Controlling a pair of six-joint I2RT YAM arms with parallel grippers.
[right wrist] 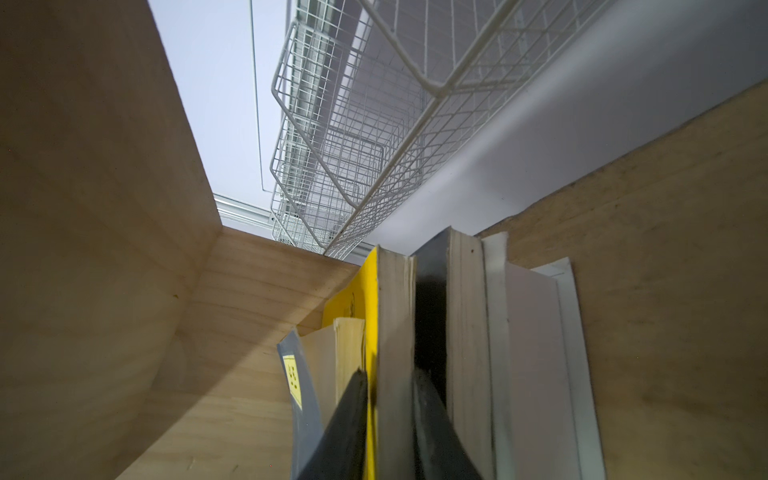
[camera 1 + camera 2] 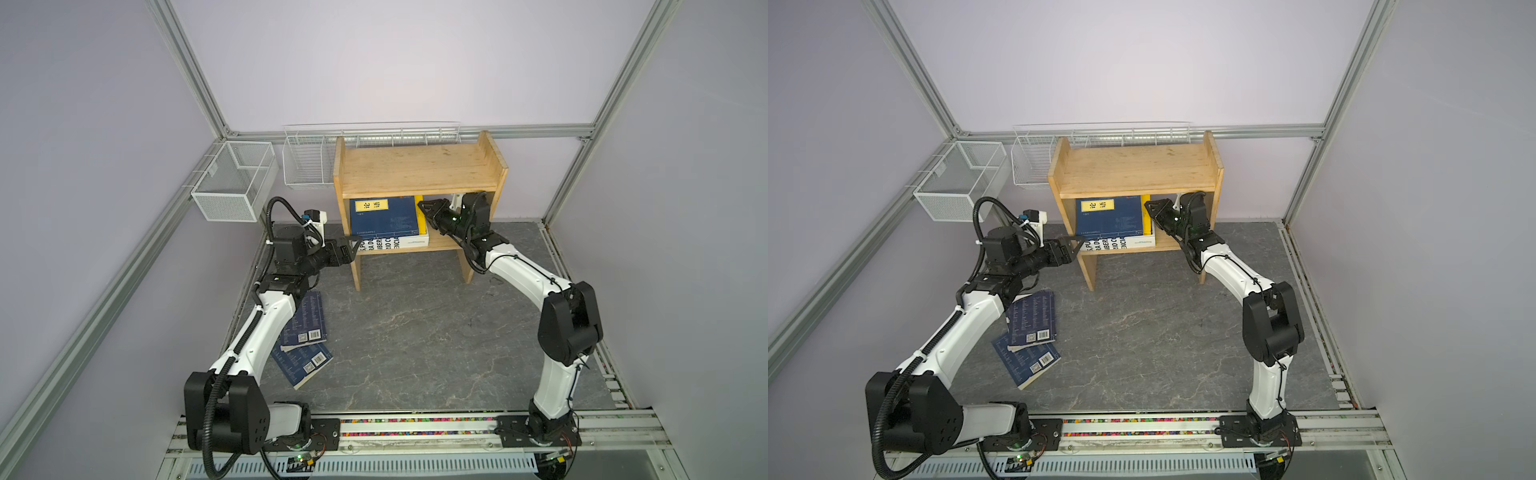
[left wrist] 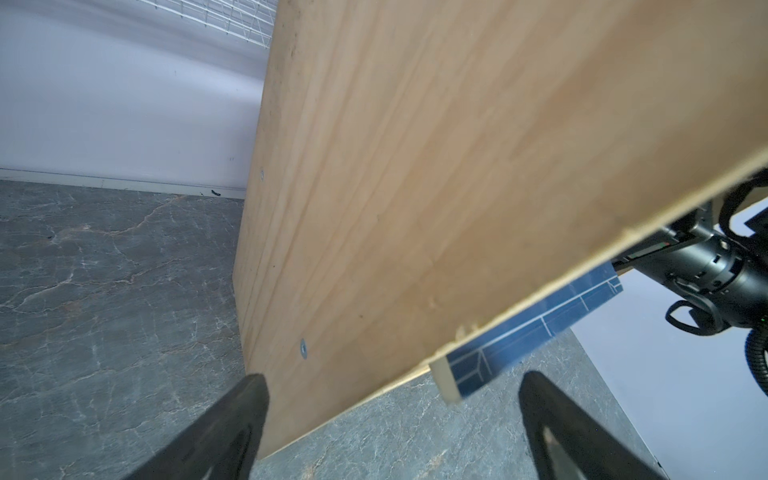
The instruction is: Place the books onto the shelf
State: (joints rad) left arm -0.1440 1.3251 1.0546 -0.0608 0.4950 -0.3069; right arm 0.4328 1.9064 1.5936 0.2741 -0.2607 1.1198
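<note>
The pine shelf stands at the back. On its lower tier lies a stack of books: a navy one on top, a yellow book, a black one and a white one with black lettering at the bottom. My right gripper reaches into the stack from the right, shut on the yellow book's open edge. Two navy books lie on the floor beside my left arm. My left gripper is open and empty, straddling the front edge of the shelf's left side panel.
One white wire basket hangs on the left wall left of the shelf, and a longer one runs behind it. The shelf's top tier holds nothing. Grey stone floor spreads in front.
</note>
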